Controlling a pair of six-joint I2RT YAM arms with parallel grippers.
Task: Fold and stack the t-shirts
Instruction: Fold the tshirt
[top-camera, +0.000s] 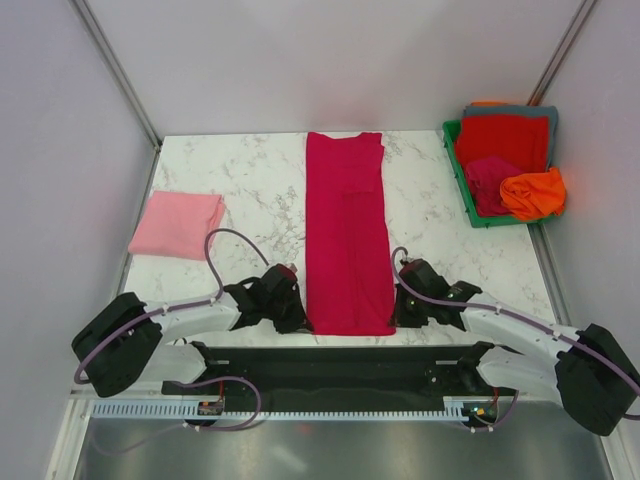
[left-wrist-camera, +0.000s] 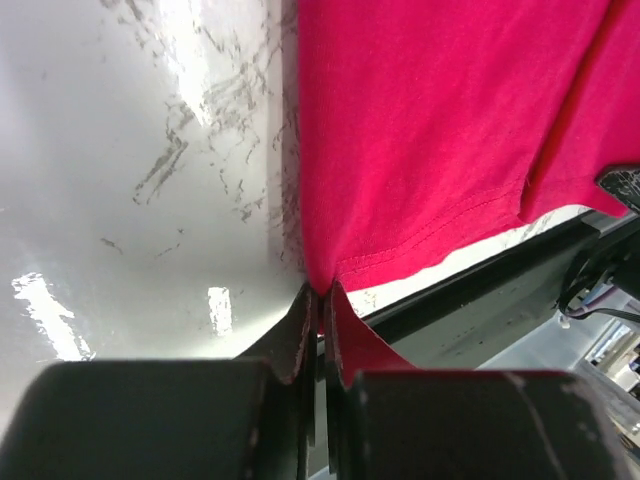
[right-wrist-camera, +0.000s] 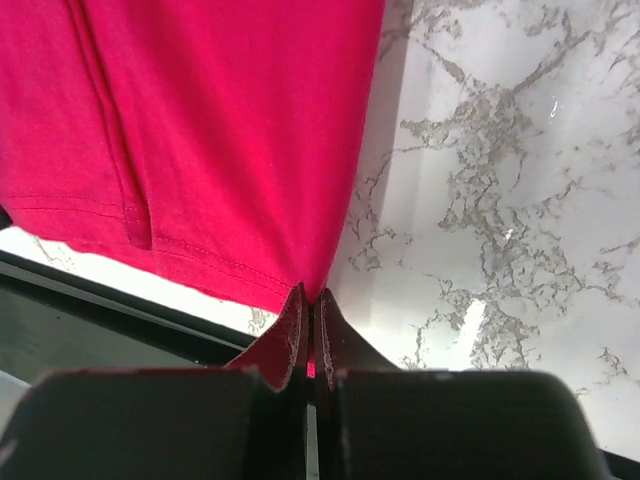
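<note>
The deep crimson t-shirt lies flat down the middle of the bench, folded lengthwise into a long narrow strip with its hem at the near edge. The light pink t-shirt is a folded rectangle at the left. At the far right, a green bin holds a folded red t-shirt on a grey t-shirt, plus a crumpled magenta t-shirt and orange t-shirt.

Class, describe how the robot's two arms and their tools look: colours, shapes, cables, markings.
The left arm and right arm have white links between bulky black joint housings. A lilac cable loops along each. The left tool and right tool are black, each with two dark tapered fingers, edges scuffed.
</note>
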